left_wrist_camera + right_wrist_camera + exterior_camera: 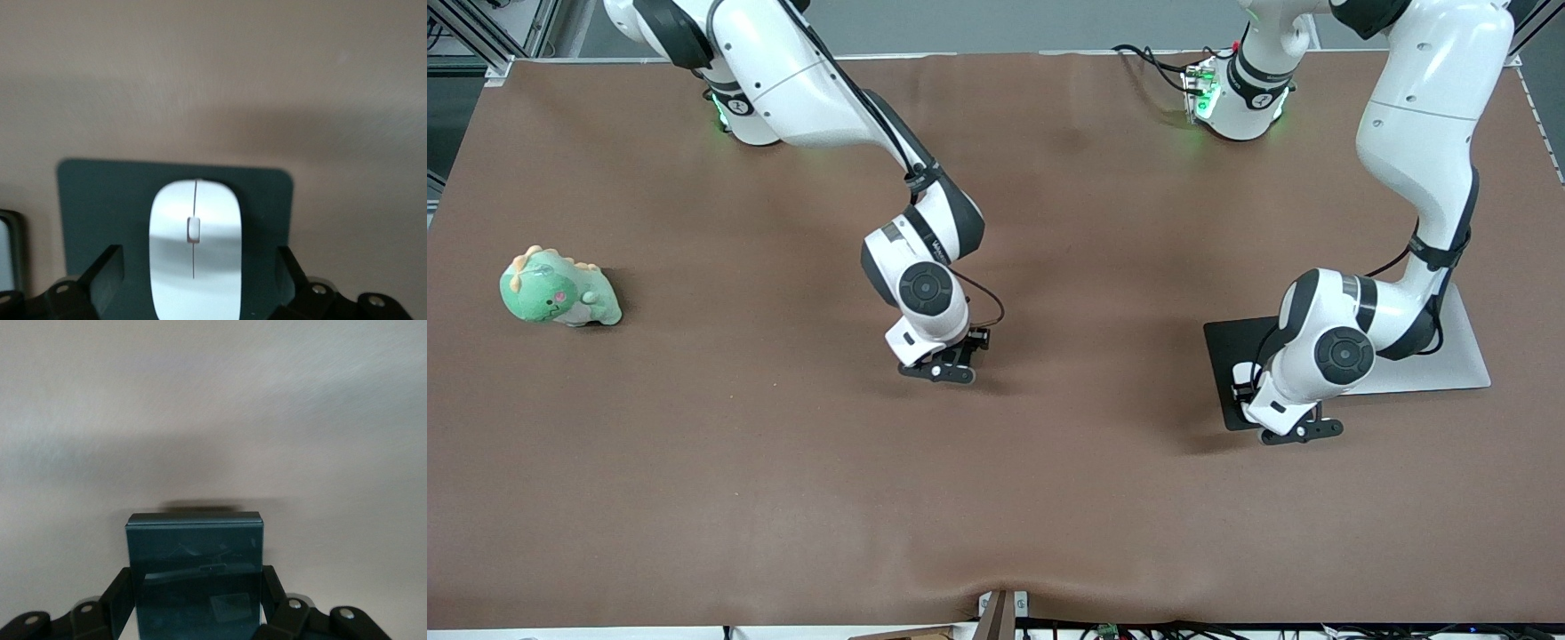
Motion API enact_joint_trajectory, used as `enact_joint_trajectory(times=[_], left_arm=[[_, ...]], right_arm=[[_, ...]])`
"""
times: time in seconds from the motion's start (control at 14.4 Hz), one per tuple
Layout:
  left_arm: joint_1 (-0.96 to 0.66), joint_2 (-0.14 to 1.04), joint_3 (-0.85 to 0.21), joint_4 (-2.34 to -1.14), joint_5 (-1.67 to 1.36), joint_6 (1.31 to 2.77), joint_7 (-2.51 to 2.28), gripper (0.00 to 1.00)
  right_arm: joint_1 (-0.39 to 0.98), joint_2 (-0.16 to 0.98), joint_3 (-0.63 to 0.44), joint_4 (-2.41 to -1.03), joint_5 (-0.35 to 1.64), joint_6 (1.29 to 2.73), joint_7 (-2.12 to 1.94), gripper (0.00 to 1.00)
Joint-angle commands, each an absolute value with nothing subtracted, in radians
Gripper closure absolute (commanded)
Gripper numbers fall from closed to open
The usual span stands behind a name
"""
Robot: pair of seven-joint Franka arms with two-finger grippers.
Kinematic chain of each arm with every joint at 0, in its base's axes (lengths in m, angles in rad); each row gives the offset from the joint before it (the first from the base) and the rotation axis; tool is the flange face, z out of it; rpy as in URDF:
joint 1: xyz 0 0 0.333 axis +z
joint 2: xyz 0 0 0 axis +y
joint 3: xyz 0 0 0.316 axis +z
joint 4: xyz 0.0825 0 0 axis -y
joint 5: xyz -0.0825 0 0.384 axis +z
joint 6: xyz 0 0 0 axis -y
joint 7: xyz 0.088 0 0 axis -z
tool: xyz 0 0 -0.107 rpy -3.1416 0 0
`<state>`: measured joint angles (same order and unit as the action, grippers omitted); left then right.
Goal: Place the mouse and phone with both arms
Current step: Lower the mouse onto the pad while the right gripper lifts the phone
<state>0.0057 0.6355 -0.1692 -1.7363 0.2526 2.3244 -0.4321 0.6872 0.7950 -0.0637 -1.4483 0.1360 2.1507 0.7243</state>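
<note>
The left gripper (1303,433) is seen low over the black mat (1223,342) at the left arm's end of the bench (783,489), beside a grey slab (1463,356). In the left wrist view its fingers (107,273) stand apart, one on each side of the mouse (194,250), with mat visible between each finger and the mouse, so the mouse is judged to be resting on the mat and released.

The right gripper (941,369) is held low over the bare middle of the bench. In the right wrist view its fingers (120,597) are pressed against both long edges of the phone (195,577), so it is clamped on the phone. Whether the phone's lower end touches the bench cannot be told.

A green plush dinosaur (559,289) lies well apart, toward the right arm's end of the bench, and plays no part here.

The step in hand is judged to be the carrying of the phone toward its place, with the mouse's placing all but done. For the left arm, a straight lift is advised, so that neither finger brushes the glossy shell and slides it off the mat. For the right arm, the phone should be lowered level until it is fully borne by the bench before the fingers are parted; a release from above risks a tip or a bounce. The fingers should be opened evenly and then raised vertically.
</note>
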Motion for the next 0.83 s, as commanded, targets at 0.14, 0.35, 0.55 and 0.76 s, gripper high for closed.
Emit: enact_joint_trajectory(times=[0.14,0.35,0.55,0.76], left_arm=[[0.018,0.499,-0.181,-1.634,0.252,2.209,-0.431,0.00],[0.015,0.439,-0.183,-1.582,0.164,2.091,-0.431,0.00],[0.017,0.345,-0.184,-1.556,0.129,1.941,-0.430,0.00],[0.014,0.278,-0.186,-1.458,0.123,1.720,-0.430,0.00]], right_arm=[[0.577,0.729,-0.054,-1.439,0.127,2.040,0.703,1.00],[0.502,0.687,-0.054,-1.469,0.127,1.984,0.650,1.00],[0.430,0.626,-0.054,-1.558,0.126,1.993,0.570,1.00],[0.362,0.548,-0.055,-1.664,0.124,2.006,0.497,1.00]])
